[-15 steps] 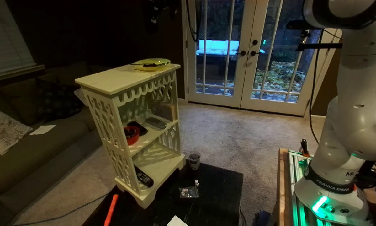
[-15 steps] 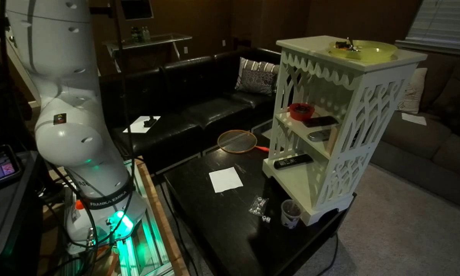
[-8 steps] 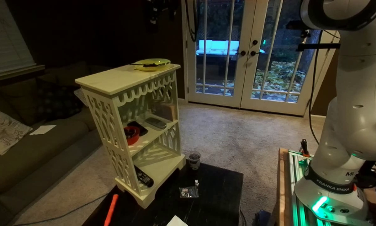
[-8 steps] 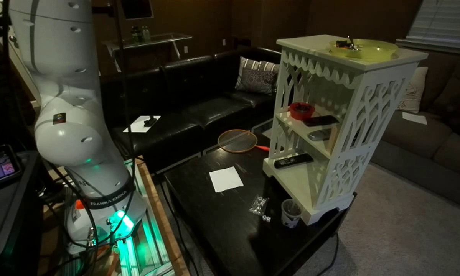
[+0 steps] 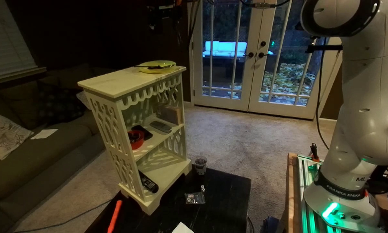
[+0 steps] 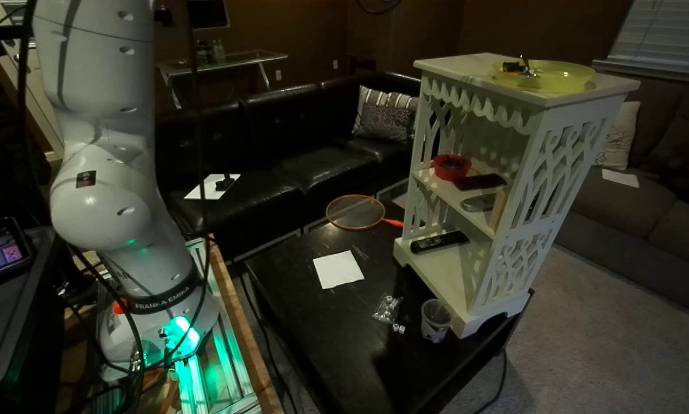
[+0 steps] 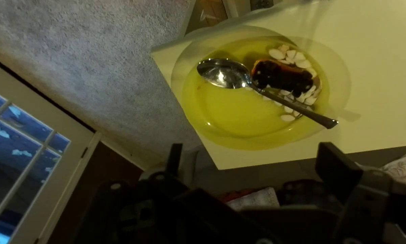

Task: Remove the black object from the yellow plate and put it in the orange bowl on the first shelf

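The black tabletop [image 6: 321, 333] lies beneath the cream rack [image 5: 116, 81]. The first shelf [image 5: 156, 138] runs below the rack's top. On that top rests the yellow plate [image 7: 236, 108]; the orange bowl [image 6: 451, 172] sits within the rack, on the shelf. Higher than the rack, the fingers [image 7: 336, 169] are spread wide apart. Atop the rack, on the plate, lies the black object [image 7: 284, 76].

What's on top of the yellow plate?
On the yellow plate lie a shiny spoon, a black object with some orange, maybe a toy car, and pale, seed-like pieces. What lies right under the black object is covered.
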`<state>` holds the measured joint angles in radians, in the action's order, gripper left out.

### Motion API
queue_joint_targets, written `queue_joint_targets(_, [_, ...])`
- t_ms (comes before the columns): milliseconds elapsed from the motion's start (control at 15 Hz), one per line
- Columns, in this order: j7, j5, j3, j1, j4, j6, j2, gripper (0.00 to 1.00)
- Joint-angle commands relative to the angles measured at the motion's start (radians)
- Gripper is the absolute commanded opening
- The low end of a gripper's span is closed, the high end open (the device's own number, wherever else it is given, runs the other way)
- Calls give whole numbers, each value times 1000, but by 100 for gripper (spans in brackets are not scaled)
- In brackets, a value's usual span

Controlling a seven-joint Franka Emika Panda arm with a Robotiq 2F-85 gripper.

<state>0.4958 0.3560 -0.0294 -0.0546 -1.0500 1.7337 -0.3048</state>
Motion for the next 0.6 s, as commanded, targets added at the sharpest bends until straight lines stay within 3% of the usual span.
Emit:
queue_joint_targets(0, [88,-25,2,-2,29,22,-73,100])
queue_joint_targets(467, [99,-80,-15,-20,60,-30,-159,100])
queue_joint_targets(533, [112,-30,0,-4,8,7,-140,100])
